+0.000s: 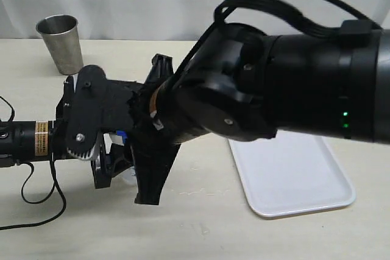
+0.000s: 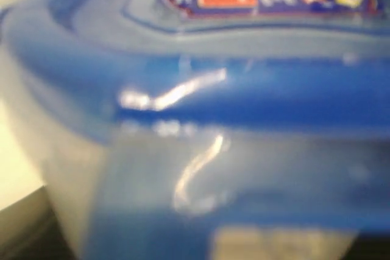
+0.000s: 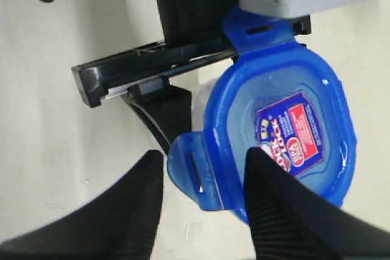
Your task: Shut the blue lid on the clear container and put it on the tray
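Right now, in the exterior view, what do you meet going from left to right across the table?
Steel cup → left tool → white tray. The right arm is left out, since it overlaps both the left tool and the tray.

The slim black left arm (image 1: pixel 27 137) reaches in level from the left edge. Its black left gripper (image 1: pixel 116 162) sits low, half hidden, so how its jaws stand cannot be told. The bulky black right arm (image 1: pixel 292 83) crosses the middle, its right gripper (image 3: pixel 202 156) pointing downward with ribbed black fingers (image 3: pixel 122 211) spread apart.
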Controlling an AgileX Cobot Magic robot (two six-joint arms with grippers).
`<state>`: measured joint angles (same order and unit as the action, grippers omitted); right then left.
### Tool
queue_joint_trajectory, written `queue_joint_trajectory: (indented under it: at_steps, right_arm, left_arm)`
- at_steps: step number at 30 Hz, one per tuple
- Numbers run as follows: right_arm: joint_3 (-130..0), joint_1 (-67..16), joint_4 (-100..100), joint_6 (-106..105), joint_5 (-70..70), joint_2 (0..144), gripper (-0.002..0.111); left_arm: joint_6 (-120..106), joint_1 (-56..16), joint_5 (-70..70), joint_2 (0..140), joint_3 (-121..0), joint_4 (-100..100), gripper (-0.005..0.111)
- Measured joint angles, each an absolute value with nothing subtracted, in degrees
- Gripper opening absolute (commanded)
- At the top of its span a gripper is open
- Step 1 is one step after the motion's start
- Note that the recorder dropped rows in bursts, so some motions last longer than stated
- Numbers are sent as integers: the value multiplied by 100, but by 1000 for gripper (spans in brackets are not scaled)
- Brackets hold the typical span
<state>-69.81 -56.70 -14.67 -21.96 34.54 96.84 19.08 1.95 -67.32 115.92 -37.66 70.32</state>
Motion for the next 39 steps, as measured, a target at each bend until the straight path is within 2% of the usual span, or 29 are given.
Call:
queue_joint_trajectory:
  at_steps: [3,5,10,20,27,30,33,37,39]
  right_arm:
    - [-6927,-5345,-587,-2289,3305,9539,56]
    - [-6928,-5099,111,-2394,3327,9458,60]
    - [-7057,-4714,1513,-3075,3709,9386,59]
    - [-7228,-4692,3510,-4670,4947,9329,59]
    - [-7827,-4692,3601,-4772,5054,8879,59]
    - [-8014,-4692,3536,-4402,4612,8561,55]
    - [-8082,-4692,2571,-3409,3992,8359,46]
    - [-7927,-4692,1324,-3214,4440,8355,46]
    - [-7437,-4752,845,-3358,4684,8458,46]
  left_arm:
    - [1970,187,-6732,11592,-3766,7032,0]
    - [2012,187,-6745,11592,-3766,7032,0]
    - [2101,187,-6759,11592,-3754,7045,0]
    - [2219,199,-6819,11592,-3754,6785,0]
    - [2013,199,-6819,11592,-3754,6736,0]
    - [1958,199,-6819,11592,-3754,6723,0]
    - [1948,199,-6819,11592,-3754,6723,0]
    - [1934,199,-6819,11592,-3754,6723,0]
    - [1935,199,-6819,11592,-3754,6711,0]
